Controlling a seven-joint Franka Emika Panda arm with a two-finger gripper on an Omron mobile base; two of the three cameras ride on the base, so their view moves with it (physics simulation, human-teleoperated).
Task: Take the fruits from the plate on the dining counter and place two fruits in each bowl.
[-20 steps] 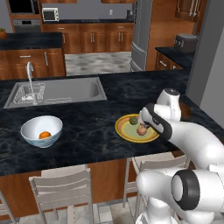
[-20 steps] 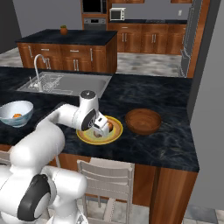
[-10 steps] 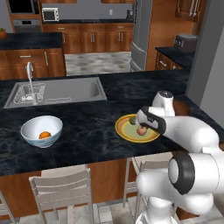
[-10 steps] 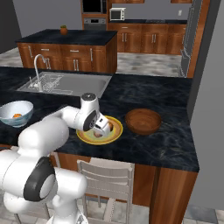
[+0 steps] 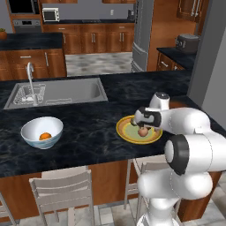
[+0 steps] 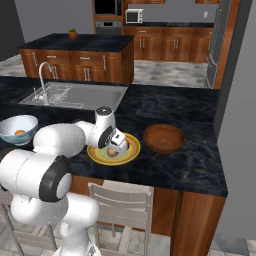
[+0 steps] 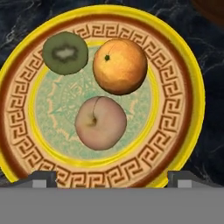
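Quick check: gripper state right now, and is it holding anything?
Gripper: open, holding nothing, poised above the plate with the reddish-tan fruit between its fingertips' line.

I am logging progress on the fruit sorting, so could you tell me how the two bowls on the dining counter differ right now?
The white bowl is pale with a blue-grey outside and holds one orange fruit; the wooden bowl is dark brown and holds nothing. The white bowl sits in front of the sink, far from the plate; the wooden bowl sits right beside the plate. Both are deep, round and upright.
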